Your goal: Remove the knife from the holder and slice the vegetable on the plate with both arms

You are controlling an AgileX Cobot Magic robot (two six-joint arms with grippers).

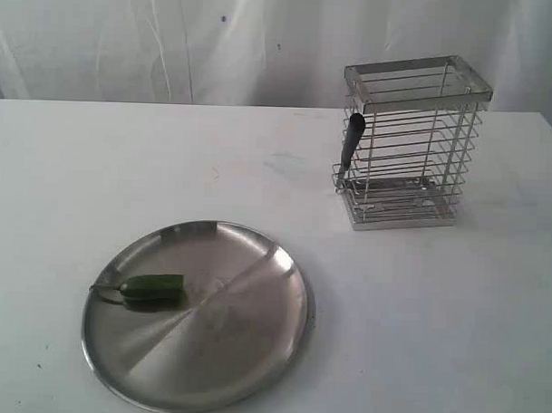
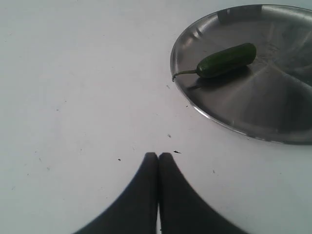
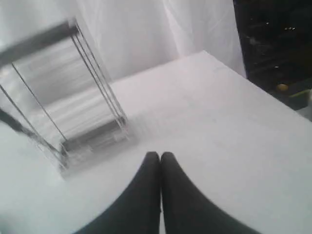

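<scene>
White worktop (image 1: 454, 312) carries 2 groups of task items. The holder (image 1: 412, 143) stands upright at about 1 o'clock in the exterior view; the knife (image 1: 352, 141) sits at its left corner, black handle up and leaning slightly, blade pointing down among the wires and mostly hidden. The plate (image 1: 253, 351) lies at about 7 o'clock, well apart from the holder, with the vegetable (image 1: 152, 289) whole and uncut near the plate's 9 o'clock rim, long axis roughly 3-to-9, stem toward 9. Neither arm shows in the exterior view. Left pincer (image 2: 158, 155): fingers pressed together, empty, over bare worktop just off the plate's rim on the stem side. Right pincer (image 3: 160, 155): fingers pressed together, empty, facing the holder, which appears blurred and tilted in the right wrist view; knife's dark handle blurred at the left edge there. Judgement: task at its start. The right arm is nearer the holder, so the knife handle, long axis near vertical, calls for a spread pincer approaching its upper end, then an upward draw.
</scene>
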